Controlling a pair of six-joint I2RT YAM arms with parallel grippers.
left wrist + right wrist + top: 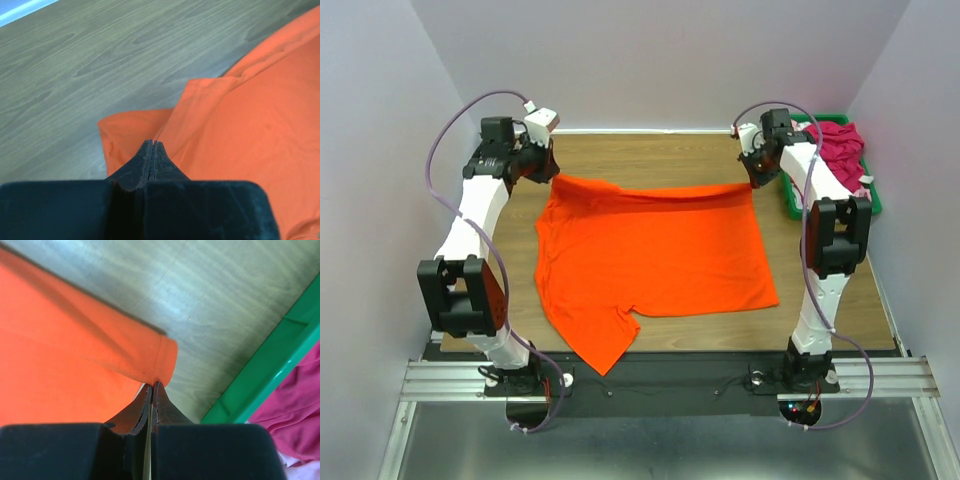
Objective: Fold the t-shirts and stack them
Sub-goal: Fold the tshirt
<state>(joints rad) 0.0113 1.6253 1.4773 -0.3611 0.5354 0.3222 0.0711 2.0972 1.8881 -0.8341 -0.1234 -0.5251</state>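
A bright orange t-shirt [655, 250] lies spread over the wooden table, one sleeve hanging toward the near edge. Its far edge is raised in a taut band between both grippers. My left gripper [546, 172] is shut at the shirt's far left corner; in the left wrist view the shut tips [151, 143] meet the orange cloth [240, 130]. My right gripper [757, 180] is shut on the far right corner, and the right wrist view shows the hem [167, 357] pinched at the tips [155, 384]. A magenta t-shirt [838, 145] is bunched in the bin, with pale pink cloth [300, 465] beneath it.
A green plastic bin [788, 203] stands at the back right corner, close beside my right gripper; its rim [270, 375] fills the right of the right wrist view. Walls close in the left, back and right sides. Bare wood [650, 155] lies beyond the shirt's raised edge.
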